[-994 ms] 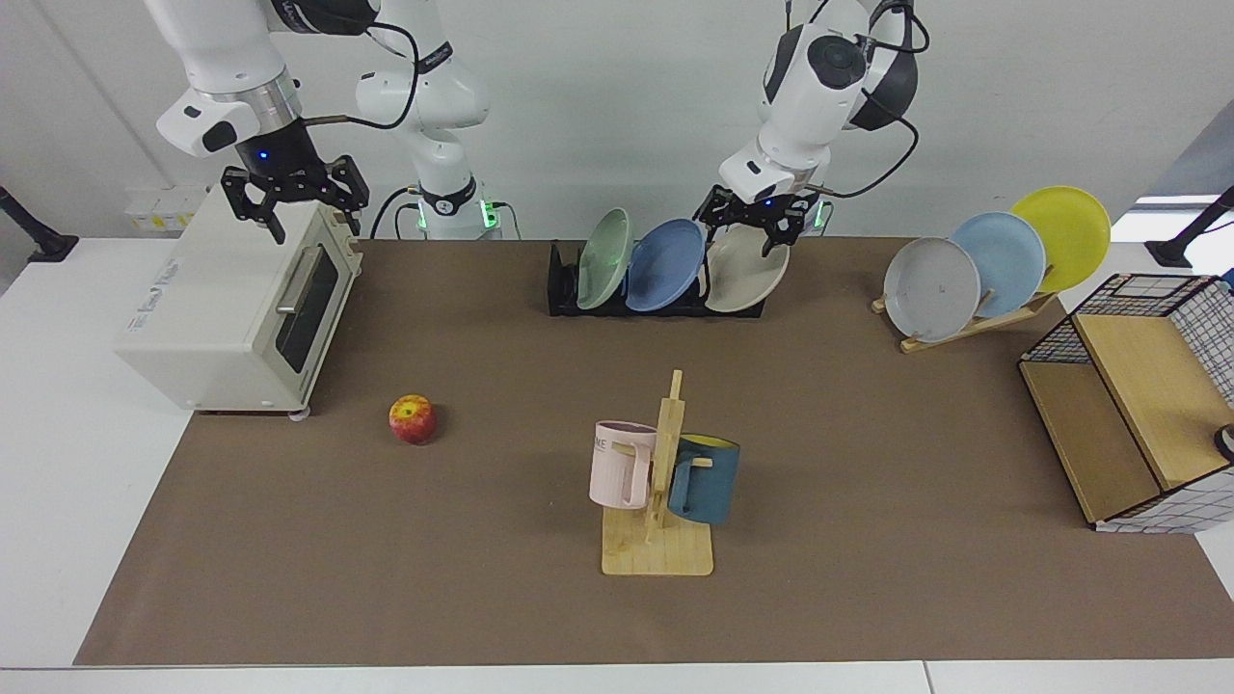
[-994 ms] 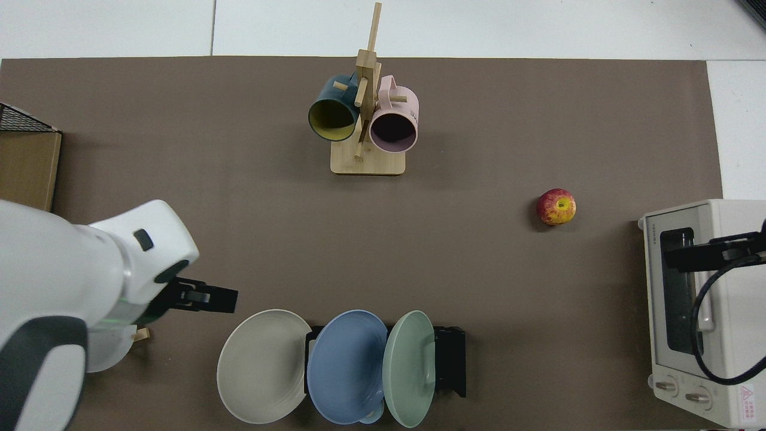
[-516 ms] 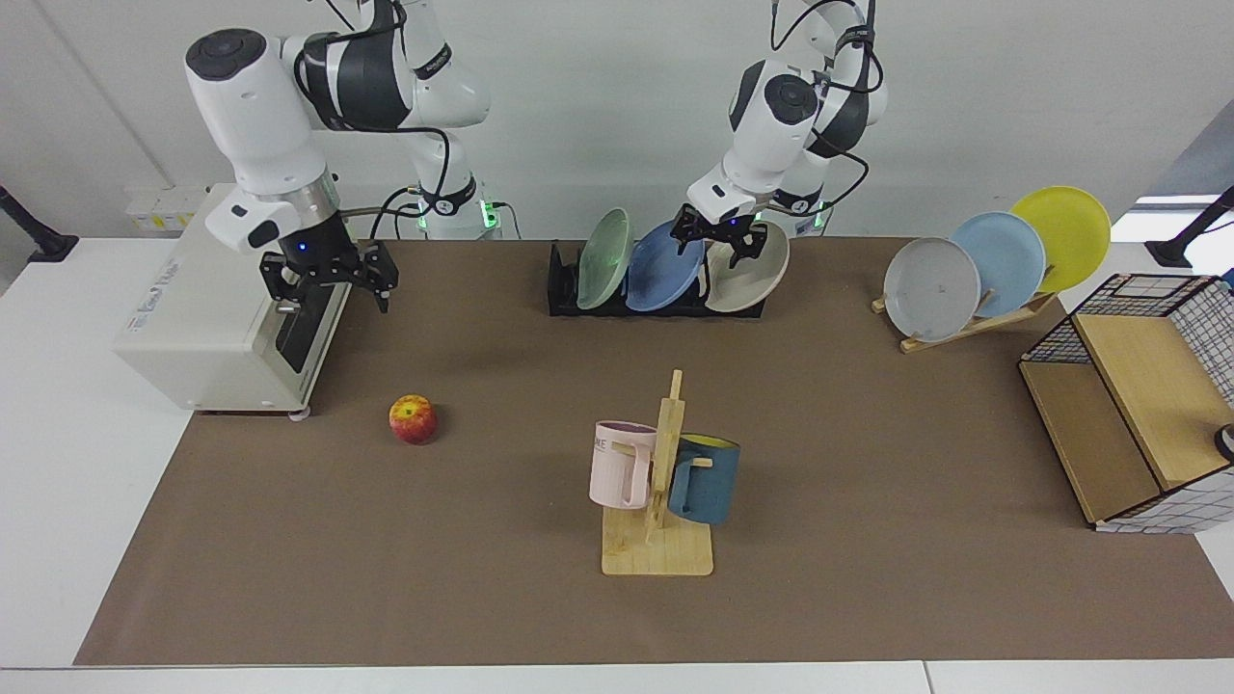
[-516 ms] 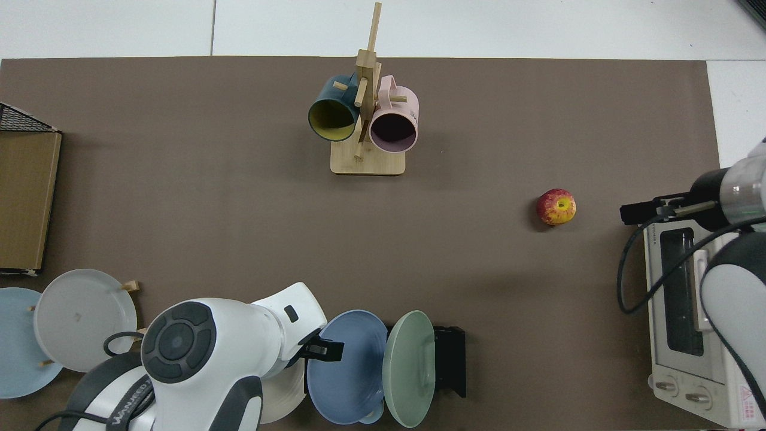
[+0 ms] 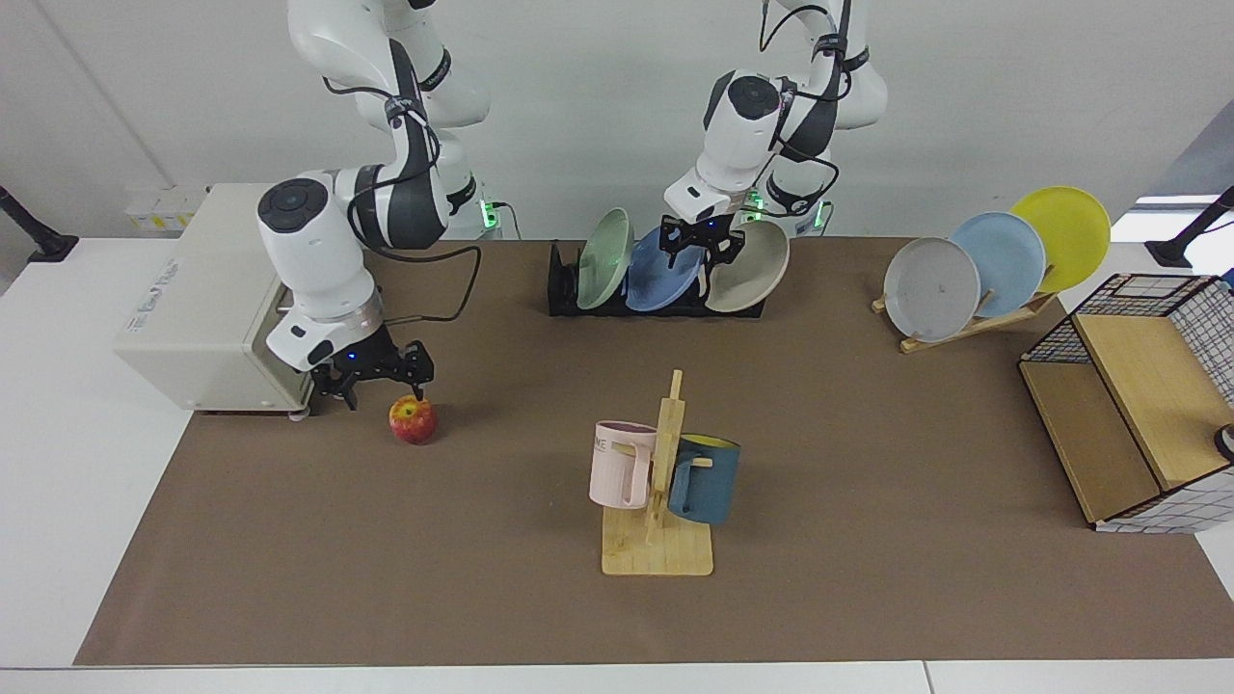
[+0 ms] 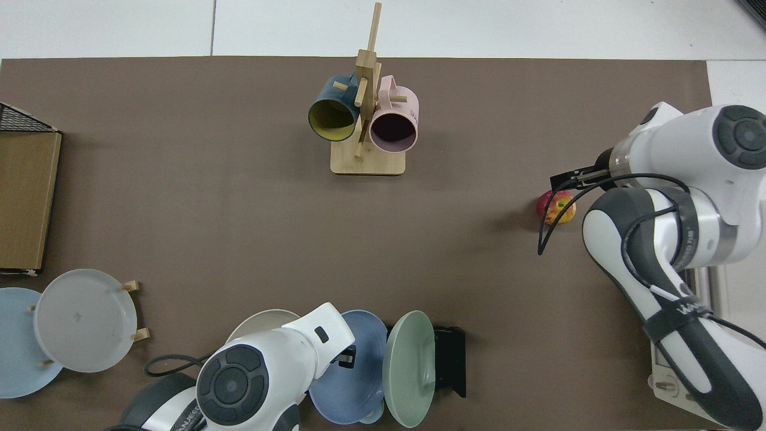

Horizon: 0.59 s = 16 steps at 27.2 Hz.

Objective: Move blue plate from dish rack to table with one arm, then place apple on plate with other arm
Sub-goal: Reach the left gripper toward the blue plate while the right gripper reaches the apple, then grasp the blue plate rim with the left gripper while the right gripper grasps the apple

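Left pincer (image 5: 702,245): fingers spread astride the blue plate's (image 5: 658,280) top rim.
Blue plate: upright in the dish rack (image 5: 562,284), 12 o'clock.
Right pincer (image 5: 377,382): spread, just above the apple (image 5: 413,419), 9 o'clock.
Counter (image 5: 868,463): brown mat, white wall behind.

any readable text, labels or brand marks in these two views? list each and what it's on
"ME": last letters of a word on the pink mug; the rest curves out of sight.
"WA...": start of a print on the right arm's dark link in the top view; the rest is unreadable.
Similar print on the left arm's link: cut off, unreadable.
Grey print on the toaster oven top: too blurred to read.
Red warning triangle on the oven panel: mostly hidden.
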### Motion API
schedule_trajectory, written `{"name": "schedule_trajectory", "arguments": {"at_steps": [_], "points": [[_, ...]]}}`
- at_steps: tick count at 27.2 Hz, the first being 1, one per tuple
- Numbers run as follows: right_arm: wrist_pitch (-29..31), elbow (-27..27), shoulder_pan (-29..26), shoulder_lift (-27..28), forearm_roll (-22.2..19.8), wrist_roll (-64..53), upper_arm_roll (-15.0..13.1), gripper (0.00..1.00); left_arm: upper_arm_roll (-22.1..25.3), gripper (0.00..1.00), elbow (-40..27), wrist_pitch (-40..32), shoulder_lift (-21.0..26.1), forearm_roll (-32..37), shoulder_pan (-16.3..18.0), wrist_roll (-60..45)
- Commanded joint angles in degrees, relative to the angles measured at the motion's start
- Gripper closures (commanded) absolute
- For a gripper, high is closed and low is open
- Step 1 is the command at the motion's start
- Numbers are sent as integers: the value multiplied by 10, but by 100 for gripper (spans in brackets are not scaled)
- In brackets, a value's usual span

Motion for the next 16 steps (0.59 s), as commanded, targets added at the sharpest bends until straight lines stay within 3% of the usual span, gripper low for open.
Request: {"name": "schedule_trajectory", "arguments": {"at_steps": [1,3,10,12,16], "points": [[31,5,1,29,5,12,1,0,-6,61,-26,14,-31,-13,4,13],[35,4,1,40,5,12,2,0,-6,72,-26,10,-30,-13,6,13],[77,-24,-3,62,12,5,1,0,5,89,-3,-42,-30,-7,11,23],[77,-28,-4,63,12,7,1,0,13,100,7,-62,-30,-3,15,24],[78,-43,1,63,15,10,1,0,29,100,36,-112,-28,6,20,34]]}}
